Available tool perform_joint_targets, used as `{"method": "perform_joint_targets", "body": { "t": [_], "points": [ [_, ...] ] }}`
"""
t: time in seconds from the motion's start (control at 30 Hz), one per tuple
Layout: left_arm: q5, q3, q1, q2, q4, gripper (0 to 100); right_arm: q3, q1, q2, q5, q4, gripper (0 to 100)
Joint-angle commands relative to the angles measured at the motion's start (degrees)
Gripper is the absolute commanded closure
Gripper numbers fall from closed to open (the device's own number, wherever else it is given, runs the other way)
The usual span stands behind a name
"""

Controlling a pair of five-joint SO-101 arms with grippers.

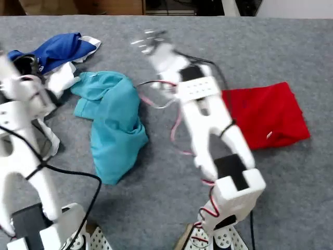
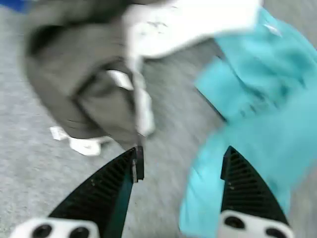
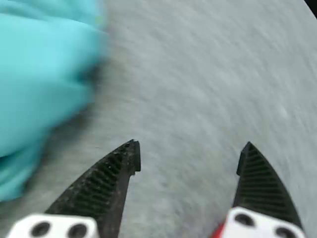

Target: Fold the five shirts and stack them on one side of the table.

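Grey, felt-like table cover [image 1: 296,203] spread under everything, evenly napped toward 4 and 5 o'clock. Past its far edge, at 11 o'clock, a strip of brown wooden panel [image 1: 78,6] — flat-fronted, cut off at the upper edge. At 12 o'clock, a dark recess [image 1: 182,6] with a pale slanted bar [image 1: 229,6] beside it; contents too dim to tell. At 1 o'clock, a plain whitish surface [image 1: 296,8] — wall or board, cannot tell which.

Bright, even light from above (soft, faint shadows)
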Motion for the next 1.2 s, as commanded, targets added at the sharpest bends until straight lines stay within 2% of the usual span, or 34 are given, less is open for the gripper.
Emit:
{"method": "perform_joint_targets", "body": {
  "t": [0.0,0.17,0.37,0.43,0.53,0.63,0.87,1.0,1.17],
  "points": [
    [0.4,3.5,-7.1,-2.2,-4.0,74,-8.7,-6.8,3.4,1.7,7.3,68.0],
    [0.1,15.7,-11.3,-2.3,-9.5,75,-15.5,-14.5,14.5,-1.1,11.8,68.0],
    [0.3,25.6,-14.9,-2.3,-16.7,86,-26.0,-16.7,29.4,-1.1,13.9,70.1],
    [0.2,27.9,-14.9,-2.3,-17.1,87,-30.9,-15.6,33.8,-1.4,16.3,78.6],
    [0.2,29.9,-14.9,-2.3,-17.1,87,-39.8,-13.8,38.9,-2.9,21.5,98.1],
    [0.2,31.0,-14.9,-2.3,-19.0,87,-49.5,-11.4,41.5,-5.6,29.5,96.6],
    [0.5,31.8,-14.2,-2.2,-22.9,87,-67.5,-5.2,44.0,-4.5,44.9,98.9],
    [0.5,31.8,-9.8,-2.2,-22.6,87,-64.9,-0.4,40.7,-3.7,44.7,98.9],
    [0.6,31.8,-2.7,-1.7,-22.9,87,-53.8,5.7,33.7,-0.4,44.7,98.9]
  ]
}}
